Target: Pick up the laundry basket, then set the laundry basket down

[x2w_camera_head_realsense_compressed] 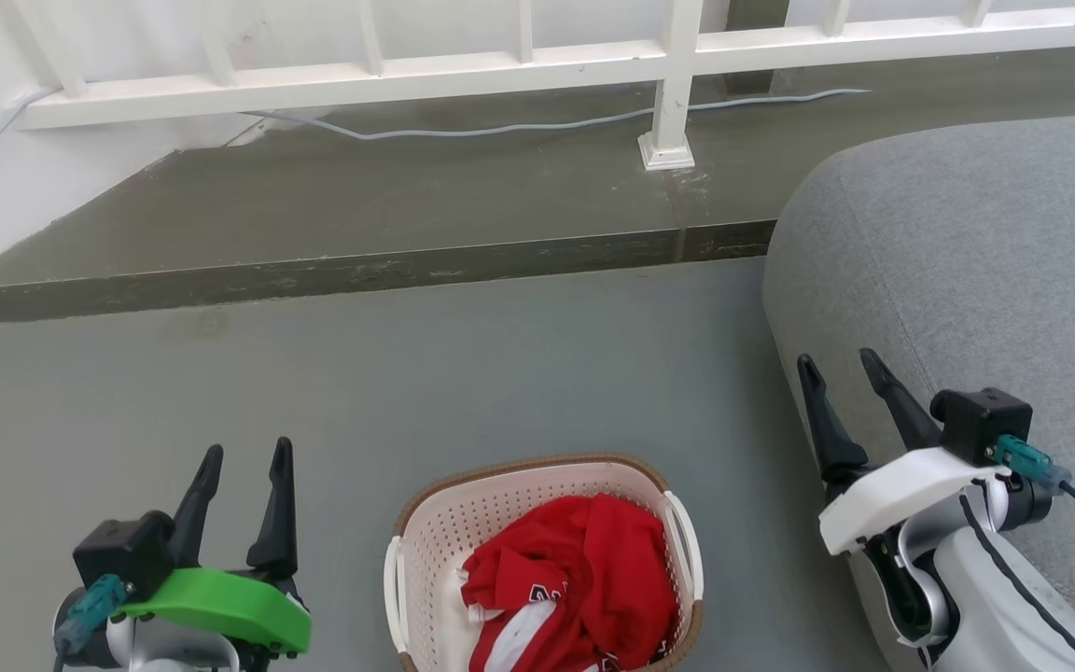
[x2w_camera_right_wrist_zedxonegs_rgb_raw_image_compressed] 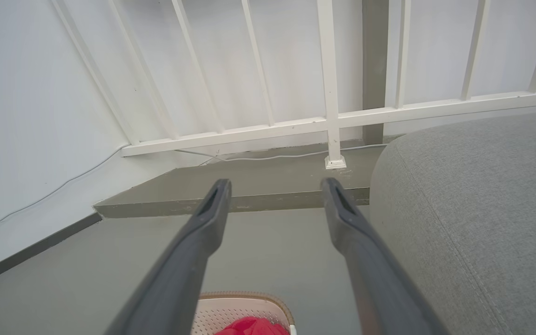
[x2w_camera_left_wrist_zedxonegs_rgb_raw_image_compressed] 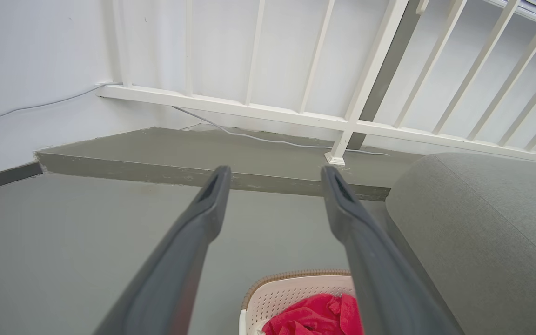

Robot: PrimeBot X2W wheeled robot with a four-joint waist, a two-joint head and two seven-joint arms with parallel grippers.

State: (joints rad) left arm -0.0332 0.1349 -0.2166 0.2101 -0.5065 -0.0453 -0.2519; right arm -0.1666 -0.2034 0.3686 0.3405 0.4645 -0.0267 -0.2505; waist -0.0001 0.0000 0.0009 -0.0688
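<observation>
Sitting on the floor (x2w_camera_head_realsense_compressed: pixel 500 373), the laundry basket (x2w_camera_head_realsense_compressed: pixel 500 509) holds red clothes (x2w_camera_head_realsense_compressed: pixel 593 560). The left pincer (x2w_camera_head_realsense_compressed: pixel 248 446) and right pincer (x2w_camera_head_realsense_compressed: pixel 834 357) hover either side of it, spread and empty, the right one over a grey sofa (x2w_camera_head_realsense_compressed: pixel 967 261).

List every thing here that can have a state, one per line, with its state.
Cream-white perforated plastic laundry basket with brown woven-look rim: upright on the grey floor, unheld, loaded.
Red-and-white fabric garment: crumpled inside the basket.
Left gripper with two dark fingers: open, empty, apart from the basket.
Right gripper with two dark fingers: open, empty, apart from the basket.
Thin pale grey cable: lying slack on the raised step.
</observation>
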